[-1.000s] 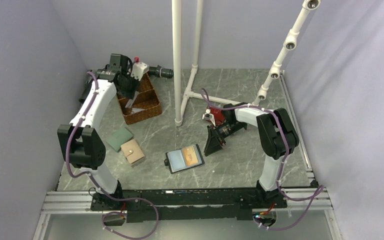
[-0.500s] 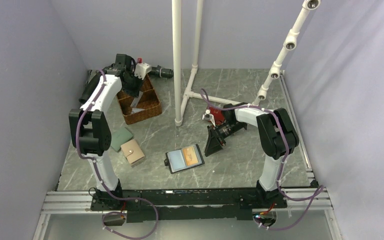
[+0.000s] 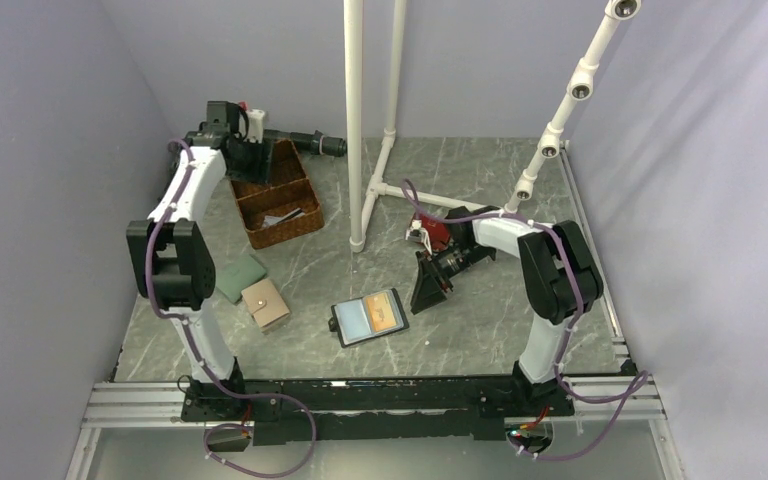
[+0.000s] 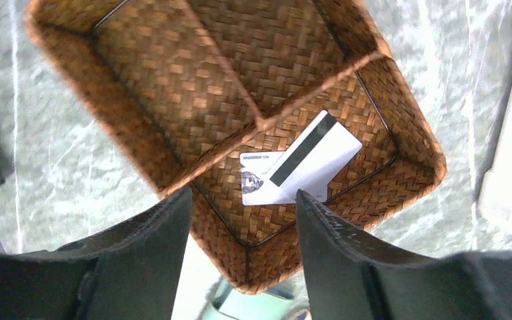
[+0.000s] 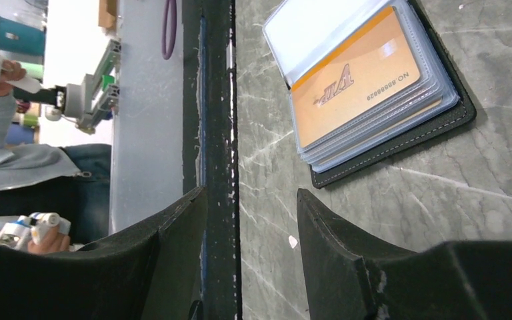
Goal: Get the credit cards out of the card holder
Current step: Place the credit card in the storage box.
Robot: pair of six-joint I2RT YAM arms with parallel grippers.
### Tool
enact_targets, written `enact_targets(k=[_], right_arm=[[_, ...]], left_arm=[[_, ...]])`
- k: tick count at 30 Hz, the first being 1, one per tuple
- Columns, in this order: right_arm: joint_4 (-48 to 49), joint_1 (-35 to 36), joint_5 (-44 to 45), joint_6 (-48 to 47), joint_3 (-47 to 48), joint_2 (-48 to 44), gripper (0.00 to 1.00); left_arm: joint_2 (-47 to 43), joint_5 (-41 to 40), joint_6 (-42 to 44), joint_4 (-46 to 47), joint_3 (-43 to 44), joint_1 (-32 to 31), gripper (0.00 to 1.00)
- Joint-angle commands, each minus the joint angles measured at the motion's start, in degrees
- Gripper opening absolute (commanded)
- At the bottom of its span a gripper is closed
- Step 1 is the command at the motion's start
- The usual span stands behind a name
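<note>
Left wrist view: left gripper [image 4: 240, 197] parted, empty, above a white card [image 4: 300, 160] in the wicker basket [image 4: 407, 113]. The orange card [image 5: 353, 83] sits sleeved in the card holder [image 5: 400, 140] near the parted, empty right gripper [image 5: 250, 197]; I'd slide it out flat.

The left arm [image 3: 195, 190] reaches far to the back and stands up tall. The left tool [image 4: 243, 200] points down. Its 2 fingers [image 4: 150, 257] are apart, with nothing held between them. The right arm [image 3: 505, 232] bends in toward the middle and stays low. The right tool [image 5: 250, 200] points toward the left. Its 2 fingers [image 5: 347, 253] are apart too and hold nothing.
</note>
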Motion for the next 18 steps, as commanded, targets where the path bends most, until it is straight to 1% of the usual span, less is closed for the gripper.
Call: enact_targets(k=[1,4,8,9,11,13,14,16,18], right_arm=[[5.52,-0.11,1.91,2.65,-1.91,-5.99,0.55],[10.16,0.18,3.67,5.96,-3.87,-8.83,0.55],[17.85,1.29,6.16,12.73,-7.15,-12.72,0.55],[19.76,1.68,6.61,15.16,-7.86,-13.47,0.55],[22.52,2.5,6.4,18.76,-8.84,-14.55,0.54],[24.89,3.55,6.17,22.69,-9.48,-15.11,0.54],[26.01,4.06,6.06,24.63,-9.7,-15.31,0.54],[28.03,5.23,6.35,28.7,-10.04,-15.52,0.54],[30.12,6.09,6.45,33.05,-10.24,-15.49,0.54]], left_arm=[[-9.32,-0.73,-13.26,0.88,-0.69,2.6,0.69],[-15.61,2.9,-19.13,-0.24,-6.54,4.79,0.73],[-25.22,14.64,-28.06,2.3,-18.58,7.47,0.78],[-27.62,18.25,-30.46,3.54,-21.82,7.85,0.77],[-32.17,26.58,-34.77,7.64,-29.5,8.12,0.7],[-36.65,35.42,-40.9,14.73,-38.73,8.09,0.66],[-37.94,36.91,-43.7,16.4,-40.94,8.13,0.65],[-41.95,41.11,-49.57,22.82,-49.44,7.68,0.65],[-45.99,41.3,-53.85,26.71,-55.61,6.61,0.66]])
